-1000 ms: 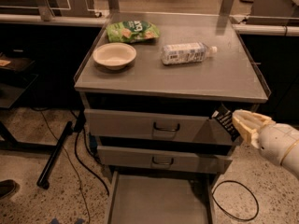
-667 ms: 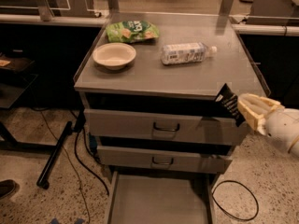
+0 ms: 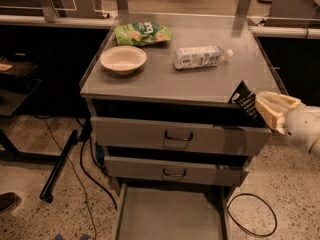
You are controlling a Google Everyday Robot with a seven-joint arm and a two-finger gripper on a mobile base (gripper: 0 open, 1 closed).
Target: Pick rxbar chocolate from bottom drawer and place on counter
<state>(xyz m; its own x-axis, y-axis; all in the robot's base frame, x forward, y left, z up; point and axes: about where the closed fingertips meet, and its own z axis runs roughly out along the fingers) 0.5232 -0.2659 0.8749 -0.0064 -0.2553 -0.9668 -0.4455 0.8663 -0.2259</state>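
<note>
Speckled flooring (image 3: 295, 184) spread around a grey metal cabinet, with dark workbenches behind it. Its top, the counter (image 3: 200, 81), was a flat brushed-steel surface with low raised side edges. Beneath it, the bottom drawer (image 3: 170, 216) was pulled out towards the camera, its plain grey floor bare. The two handled drawers (image 3: 150, 134) above it were nearly shut, each with a dark gap over it. A black cable (image 3: 270, 223) looped on the floor at the lower right.

On the counter a clear bottle (image 3: 200, 57) lay on its side with its cap to the right. A green snack bag (image 3: 142, 33) sat at the back left, and a pale bowl (image 3: 123, 59) stood just in front of it.

From the right edge came the gripper (image 3: 261, 110), level with the counter's front right corner, its cream fingers (image 3: 275, 109) pinched on the rxbar chocolate (image 3: 245, 101). The bar stuck out to the left of the fingertips. Its long axis sloped steeply, with the free upper end pointing up and left over the counter's front edge and the lower end caught at the fingers.
</note>
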